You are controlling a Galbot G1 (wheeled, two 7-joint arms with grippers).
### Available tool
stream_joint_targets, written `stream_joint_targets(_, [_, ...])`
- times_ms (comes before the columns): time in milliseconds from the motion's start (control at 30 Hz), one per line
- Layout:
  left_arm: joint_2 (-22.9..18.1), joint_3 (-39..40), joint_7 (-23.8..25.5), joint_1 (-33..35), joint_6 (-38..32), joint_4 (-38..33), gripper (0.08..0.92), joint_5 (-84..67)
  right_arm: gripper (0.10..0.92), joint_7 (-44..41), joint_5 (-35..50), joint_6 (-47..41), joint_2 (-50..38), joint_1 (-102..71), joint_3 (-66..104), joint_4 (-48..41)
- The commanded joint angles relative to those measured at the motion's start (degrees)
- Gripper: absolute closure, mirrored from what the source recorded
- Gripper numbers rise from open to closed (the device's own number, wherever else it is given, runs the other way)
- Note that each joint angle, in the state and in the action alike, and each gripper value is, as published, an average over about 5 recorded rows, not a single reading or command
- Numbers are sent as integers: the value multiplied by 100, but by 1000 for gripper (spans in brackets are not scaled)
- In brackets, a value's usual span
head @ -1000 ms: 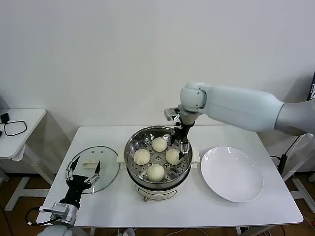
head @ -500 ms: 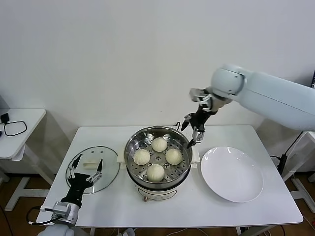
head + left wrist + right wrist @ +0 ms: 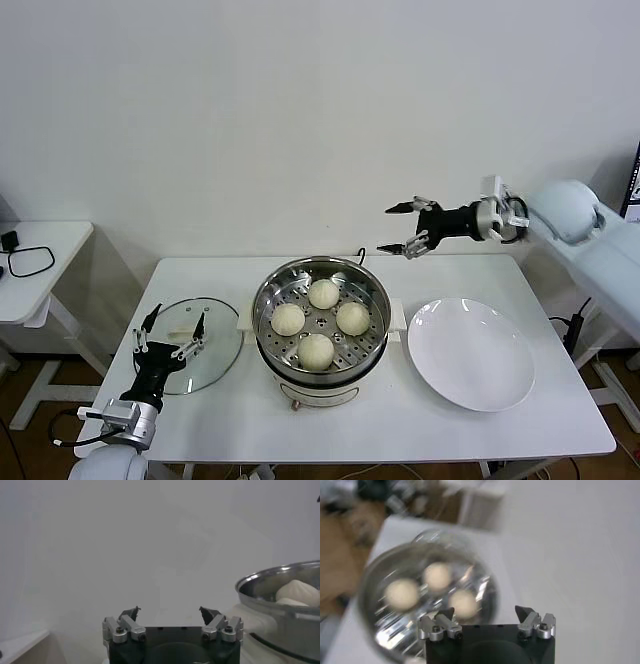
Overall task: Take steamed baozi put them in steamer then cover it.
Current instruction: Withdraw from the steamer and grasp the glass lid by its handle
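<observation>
Four baozi point(image 3: 315, 318) seated on the perforated tray inside the steamer point(image 3: 320, 325), pot uncovered at the middle of the white table point(image 3: 400, 420). One bun at the back of the tray, one at the front, one to each side, all well below the pot's rim and apart from both grippers.

Right gripper point(image 3: 405, 229) raised in the air above and to the right of the steamer, beyond its right handle, fingers point(image 3: 398, 209) spread wide and holding nothing. Arm stretched out sideways from the right, gripper pointing back toward the pot. Baozi well below and to the left of those fingertips, no contact. Same fingers point(image 3: 445, 614) seen apart from the right wrist, three blurred buns point(image 3: 438, 575) showing in the pot far beneath them.

Left gripper point(image 3: 172, 330) low at the near left of the steamer, over the near edge of the glass lid point(image 3: 192, 344), fingers parted and empty. Lid lying flat on the table just left of the pot, white handle up. From the left wrist, fingertips point(image 3: 130, 613) open, steamer wall point(image 3: 280, 615) off to one side with bun tops point(image 3: 300, 591) peeking over the rim, clear of the fingers.

Bare white plate point(image 3: 470, 353) to the right of the steamer, close to its right handle.
</observation>
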Motion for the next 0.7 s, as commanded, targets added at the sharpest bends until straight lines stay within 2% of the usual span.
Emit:
stream_joint_targets(33, [25, 68, -155, -122, -190, 92, 177, -52, 203, 3147, 212, 1098, 313, -4623, 4102, 1260])
stream_joint_targets(333, [49, 196, -272, -148, -418, 173, 177, -50, 203, 3945, -609, 1700, 2058, -6611, 5180, 2273])
stream_joint_targets(500, [74, 233, -229, -133, -485, 178, 177, -38, 203, 4246, -1351, 2382, 2783, -7153, 5128, 2417])
stream_joint_targets(700, [89, 296, -240, -20, -799, 201, 177, 322, 203, 4344, -1656, 2879, 3394, -7751, 5026, 2464])
